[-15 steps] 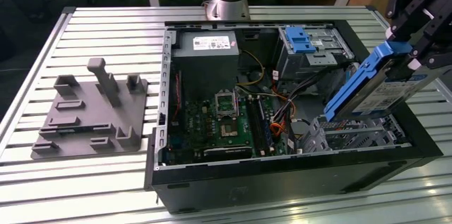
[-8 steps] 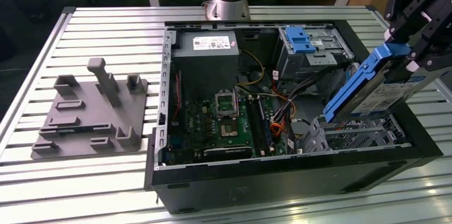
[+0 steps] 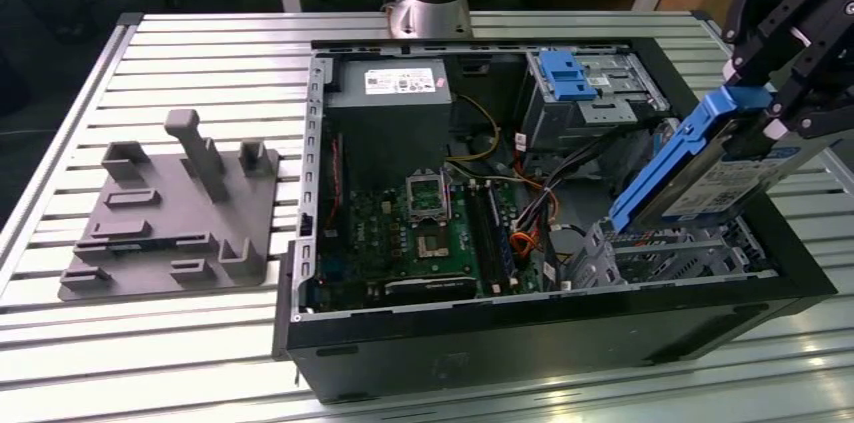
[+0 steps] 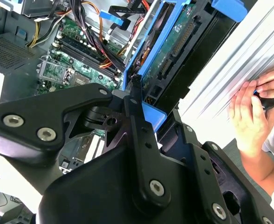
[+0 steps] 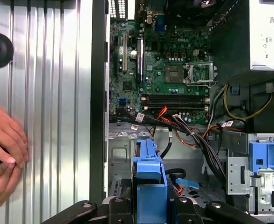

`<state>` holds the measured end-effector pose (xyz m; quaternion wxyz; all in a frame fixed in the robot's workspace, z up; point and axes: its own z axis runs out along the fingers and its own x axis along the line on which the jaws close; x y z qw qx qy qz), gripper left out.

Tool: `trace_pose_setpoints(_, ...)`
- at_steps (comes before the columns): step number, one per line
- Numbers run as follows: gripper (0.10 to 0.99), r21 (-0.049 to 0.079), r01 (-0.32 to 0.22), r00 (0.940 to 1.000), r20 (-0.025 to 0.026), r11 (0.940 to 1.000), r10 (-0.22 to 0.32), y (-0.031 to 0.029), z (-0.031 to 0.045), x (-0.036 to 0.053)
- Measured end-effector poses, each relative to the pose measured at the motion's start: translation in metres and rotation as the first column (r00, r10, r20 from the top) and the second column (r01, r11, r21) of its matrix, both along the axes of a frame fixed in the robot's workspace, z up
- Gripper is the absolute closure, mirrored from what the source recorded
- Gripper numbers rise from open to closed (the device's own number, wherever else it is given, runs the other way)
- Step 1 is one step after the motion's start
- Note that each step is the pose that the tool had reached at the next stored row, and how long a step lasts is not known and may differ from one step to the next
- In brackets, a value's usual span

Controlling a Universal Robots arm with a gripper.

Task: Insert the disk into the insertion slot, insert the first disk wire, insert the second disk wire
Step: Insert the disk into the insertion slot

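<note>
My gripper [image 3: 758,103] is shut on the handle end of the disk [image 3: 707,178], a silver drive with a white label in a bright blue carrier. The disk hangs steeply tilted, its lower end at the mouth of the insertion slot [image 3: 667,253], the low silvery perforated cage in the open case's corner at the exterior view's right. In the first wrist view the blue carrier handle [image 5: 148,182] sits between the black fingers above the slot's metal floor [image 5: 123,154]. The second wrist view shows the disk's underside and connector [image 4: 172,46]. A bundle of black, red and orange wires [image 3: 534,208] lies beside the slot.
The black computer case [image 3: 534,333] lies open on a slatted metal table, with motherboard [image 3: 427,233] and power supply [image 3: 387,83]. A taller grey cage with a blue clip [image 3: 567,78] stands behind the slot. A grey fixture [image 3: 174,213] sits at the exterior view's left. A person's hands [image 5: 4,149] rest beside the case.
</note>
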<state>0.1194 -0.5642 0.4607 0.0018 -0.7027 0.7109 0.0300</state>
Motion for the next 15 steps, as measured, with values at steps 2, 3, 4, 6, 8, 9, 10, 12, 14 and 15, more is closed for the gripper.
trace_pose_setpoints(2, 0.722, 0.000, 0.000, 1.0000, 0.0000, 1.0000, 0.000, 0.0000, -0.0009, 0.0000)
trace_pose_setpoints(3, 0.722, 0.000, 0.000, 1.0000, 0.0000, 1.0000, 0.000, 0.0000, -0.0013, 0.0000)
trace_pose_setpoints(4, 0.722, 0.000, 0.000, 1.0000, 0.0000, 1.0000, 0.000, 0.0000, -0.0018, 0.0000)
trace_pose_setpoints(6, 0.722, 0.000, 0.000, 1.0000, 0.0000, 1.0000, 0.000, 0.0000, -0.0028, 0.0000)
trace_pose_setpoints(8, 0.722, 0.000, 0.000, 1.0000, 0.0000, 1.0000, 0.000, 0.0000, -0.0037, 0.0000)
trace_pose_setpoints(9, 0.722, 0.000, 0.000, 1.0000, 0.0000, 1.0000, 0.000, 0.0000, -0.0042, 0.0000)
trace_pose_setpoints(10, 0.722, 0.000, 0.000, 1.0000, 0.0000, 1.0000, 0.000, 0.0000, -0.0046, 0.0000)
trace_pose_setpoints(12, 0.722, 0.000, 0.000, 1.0000, 0.0000, 1.0000, 0.000, 0.0000, -0.0054, 0.0000)
trace_pose_setpoints(14, 0.722, 0.000, 0.000, 1.0000, 0.0000, 1.0000, 0.000, 0.0000, -0.0060, 0.0001)
trace_pose_setpoints(15, 0.722, 0.000, 0.000, 1.0000, 0.0000, 1.0000, 0.000, 0.0000, -0.0060, 0.0001)
